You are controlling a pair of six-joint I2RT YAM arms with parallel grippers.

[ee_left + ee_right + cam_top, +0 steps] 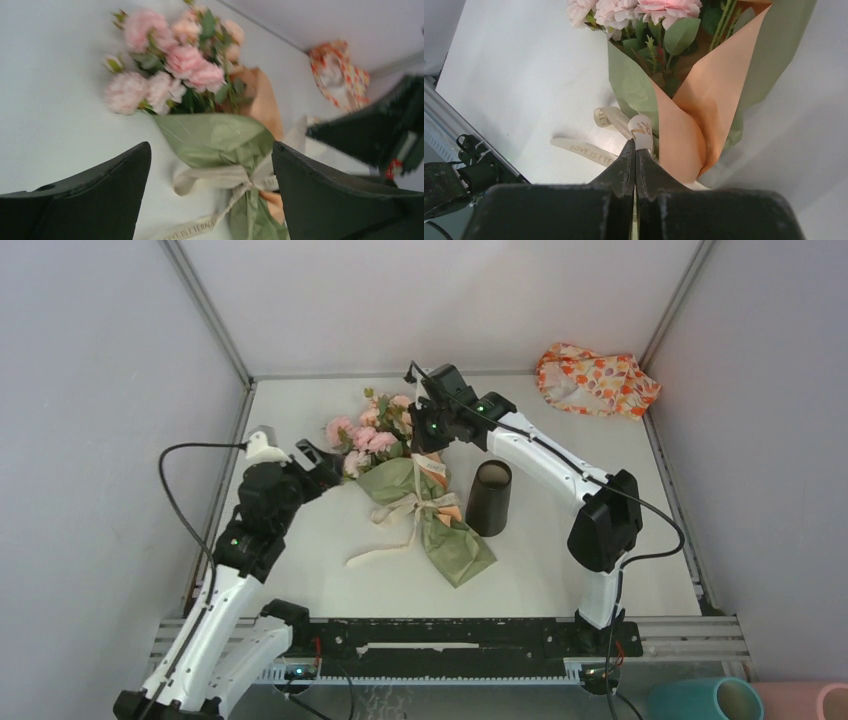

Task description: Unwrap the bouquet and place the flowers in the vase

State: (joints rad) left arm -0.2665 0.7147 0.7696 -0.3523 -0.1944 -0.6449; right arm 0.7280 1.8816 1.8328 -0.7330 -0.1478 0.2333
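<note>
The bouquet (415,490) lies on the table, pink roses toward the back left, in sage-green and orange-brown paper tied with a cream ribbon (385,545). My right gripper (432,440) hangs over the bouquet's upper wrap. In the right wrist view it (635,145) is shut, with a loop of the ribbon (642,131) pinched at its tips. My left gripper (318,462) stands open just left of the flowers. From its wrist the gripper (211,150) frames the ribbon knot (245,177) without touching it. The black vase (490,497) stands upright right of the bouquet.
An orange-and-white patterned cloth (597,380) lies at the back right corner. A teal cylinder (700,700) and a pink one (810,700) sit off the table at the bottom right. Grey walls enclose the table on three sides.
</note>
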